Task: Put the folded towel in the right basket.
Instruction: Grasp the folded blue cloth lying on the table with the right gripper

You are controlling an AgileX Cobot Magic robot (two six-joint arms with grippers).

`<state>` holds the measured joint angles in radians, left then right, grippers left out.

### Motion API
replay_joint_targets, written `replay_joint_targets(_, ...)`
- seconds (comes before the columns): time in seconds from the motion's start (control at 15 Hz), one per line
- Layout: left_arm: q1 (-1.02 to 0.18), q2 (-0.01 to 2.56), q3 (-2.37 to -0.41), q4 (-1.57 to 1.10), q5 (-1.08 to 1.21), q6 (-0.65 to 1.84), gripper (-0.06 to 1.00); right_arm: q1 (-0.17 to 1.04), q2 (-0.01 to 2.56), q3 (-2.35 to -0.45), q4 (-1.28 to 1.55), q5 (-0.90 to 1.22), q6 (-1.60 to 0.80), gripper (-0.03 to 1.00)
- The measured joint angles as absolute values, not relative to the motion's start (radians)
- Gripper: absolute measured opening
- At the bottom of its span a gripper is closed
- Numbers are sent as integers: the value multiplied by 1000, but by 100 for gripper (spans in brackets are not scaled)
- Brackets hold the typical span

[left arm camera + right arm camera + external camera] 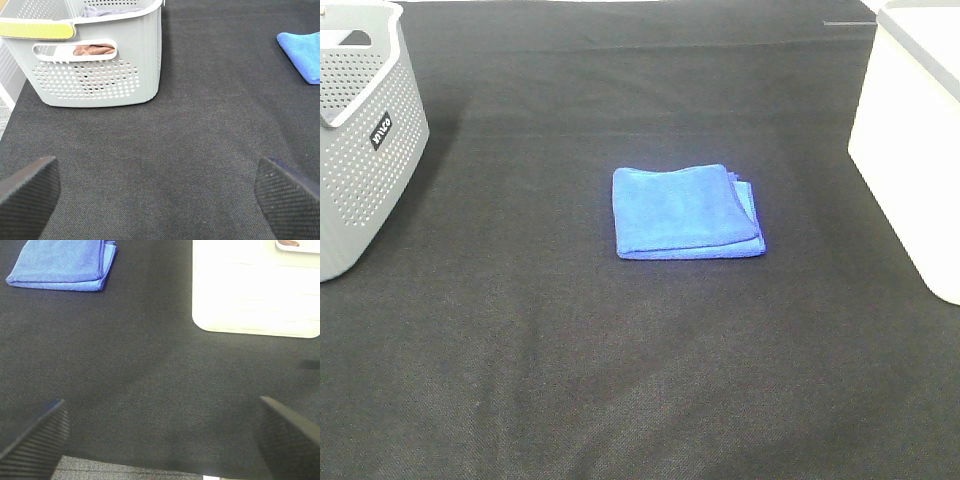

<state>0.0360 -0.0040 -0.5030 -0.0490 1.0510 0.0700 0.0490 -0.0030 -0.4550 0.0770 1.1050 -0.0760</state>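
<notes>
Folded towel (686, 212) at worktop (570, 380) centre, room all round; right basket (905, 150) on right edge; grey basket (360, 190) label (380, 130) blurred. Left gripper (160, 195), right gripper (160, 435) spread wide.

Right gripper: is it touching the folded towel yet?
Apart. The right wrist view shows a wide stretch of bare black tabletop between the open right gripper and the folded towel.

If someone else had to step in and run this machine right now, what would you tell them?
Left gripper: open, holding nothing.
Right gripper: open, holding nothing.
Folded towel: flat in the middle of the black mat, untouched.
Right basket: white, at the mat's right edge.
Done: nothing yet.
Left: grasp the towel, likely with the right arm, and drop it in that basket.
</notes>
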Motion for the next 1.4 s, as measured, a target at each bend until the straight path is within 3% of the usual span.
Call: replay_joint_targets(1.4,36,-4,-503,-49,1051,70,99,49,-3,-455,77,1105,-76,96)
